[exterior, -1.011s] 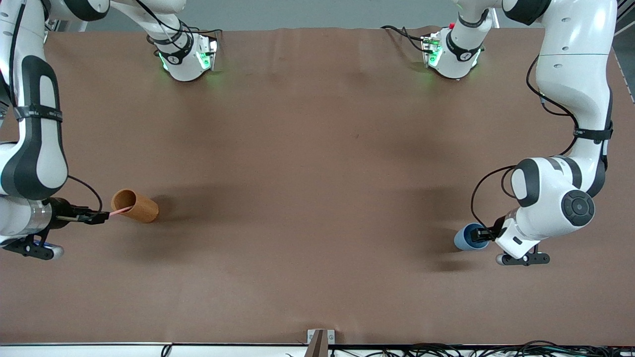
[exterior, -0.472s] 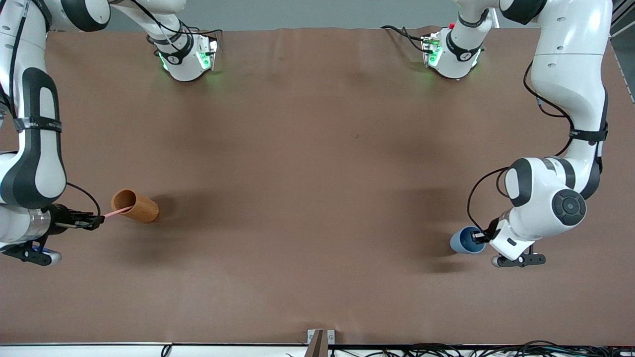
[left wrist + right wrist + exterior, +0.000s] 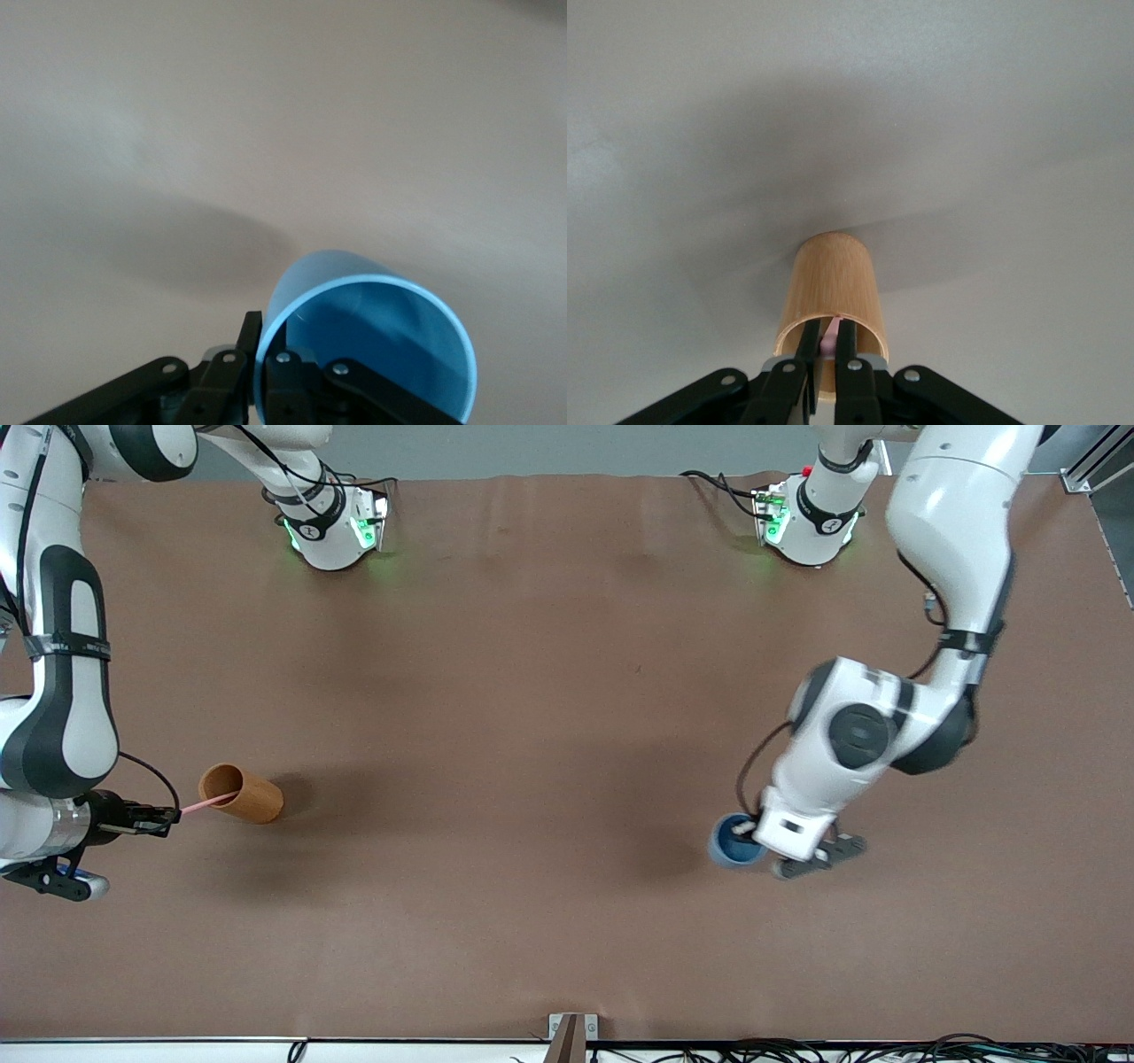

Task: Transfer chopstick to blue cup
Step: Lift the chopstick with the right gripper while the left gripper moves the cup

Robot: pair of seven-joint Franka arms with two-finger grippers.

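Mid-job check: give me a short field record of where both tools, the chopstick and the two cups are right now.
left tool: shut on the rim of the blue cup, carrying it
right tool: shut on the chopstick
chopstick: free end inside the orange-brown cup
orange-brown cup: on the table at the right arm's end
transfer: not yet done

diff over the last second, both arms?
The left gripper closed on the blue cup's rim and carried it toward the right arm's end of the table, about level in the front view. The right gripper closed on the chopstick and stayed close to the orange-brown cup. That cup did not move, and the chopstick's other end is still inside it.
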